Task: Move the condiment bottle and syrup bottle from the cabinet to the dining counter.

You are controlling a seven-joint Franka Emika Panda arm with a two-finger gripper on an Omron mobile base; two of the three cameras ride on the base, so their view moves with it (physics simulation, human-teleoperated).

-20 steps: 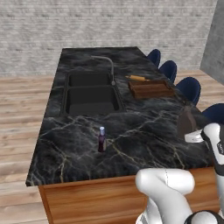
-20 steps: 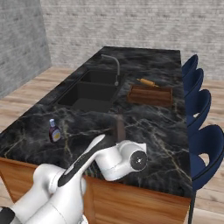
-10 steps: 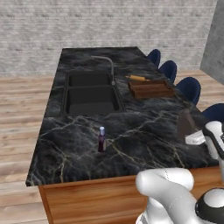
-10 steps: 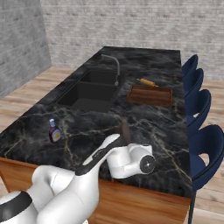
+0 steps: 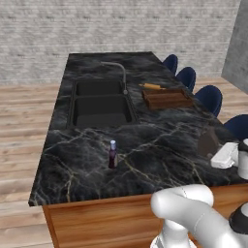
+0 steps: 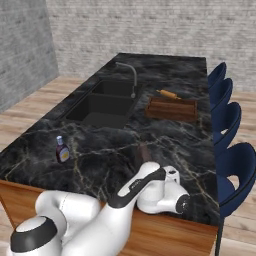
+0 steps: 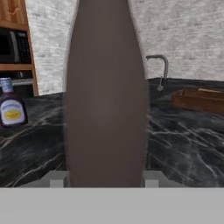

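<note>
Currently syrup bottle (image 7: 105, 96) is clamped upright between gripper (image 7: 105, 178) jaws above dining counter (image 5: 160, 145); condiment bottle (image 7: 11, 108) seen at nine o'clock.

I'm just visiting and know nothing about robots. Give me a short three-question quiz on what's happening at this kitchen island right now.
1. True or false: the condiment bottle stands upright on the dining counter.
2. What does the gripper hold? A) the faucet B) the syrup bottle C) a stool
3. Fill in: the wooden tray lies on the counter between the sink and the blue ____.

Key: 1 true. 2 B, the brown bottle sits between the fingers. 3 stools.
</note>
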